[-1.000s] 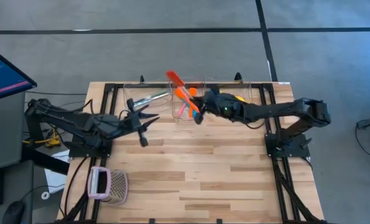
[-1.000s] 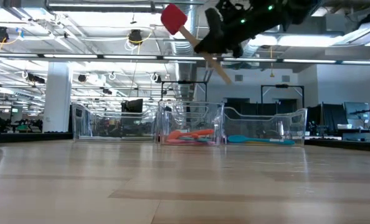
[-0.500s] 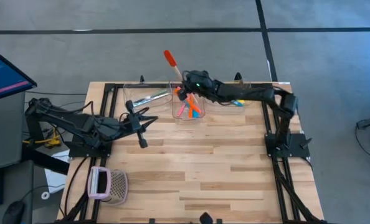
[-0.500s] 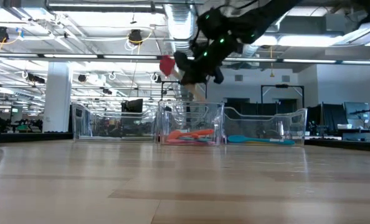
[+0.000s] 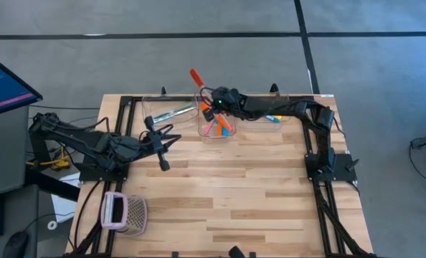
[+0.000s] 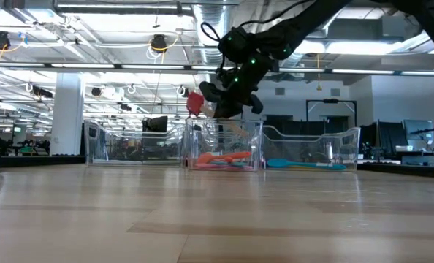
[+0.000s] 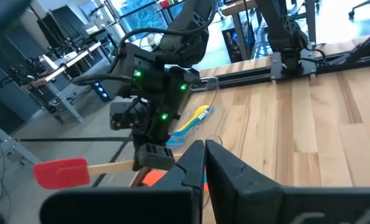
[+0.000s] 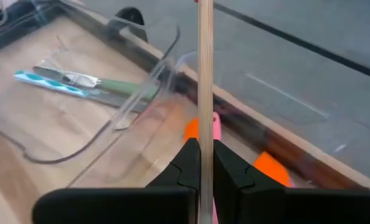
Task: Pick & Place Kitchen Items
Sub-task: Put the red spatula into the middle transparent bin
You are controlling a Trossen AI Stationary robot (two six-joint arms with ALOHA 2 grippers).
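Observation:
The red-headed, wooden-handled spatula (image 5: 196,77) is up in my right gripper (image 5: 214,106), which is shut on it above the middle clear bin (image 5: 216,123). In the low view the red head (image 6: 195,102) stands above the bin's rim, beside the gripper (image 6: 230,102). Orange and pink spoons (image 5: 220,126) lie in that bin. Silvery cutlery (image 5: 171,112) lies in the left bin, and blue and yellow spoons (image 5: 272,117) in the right one. My left gripper (image 5: 174,139) waits shut over the table's left half, touching nothing. My right gripper pinches the spatula's wooden handle (image 8: 205,127) between its two fingers, which lie across it. The spatula is lifted and tilted, with the red head (image 7: 61,172) up and toward the far left. Its lower end points down into the middle bin; whether it touches anything there, I cannot tell.
Three clear bins stand side by side along the far edge (image 6: 224,146). A pink-framed metal grater (image 5: 125,212) lies at the near left. The wooden tabletop (image 5: 242,193) spreads between the arms. A monitor (image 5: 5,82) stands off the table's left side.
My right gripper has carried the spatula toward the table's far edge and left, then come down over the middle bin. The spatula has turned with it, its red head swinging out past the far edge and sinking from high up to just above the bin's rim.

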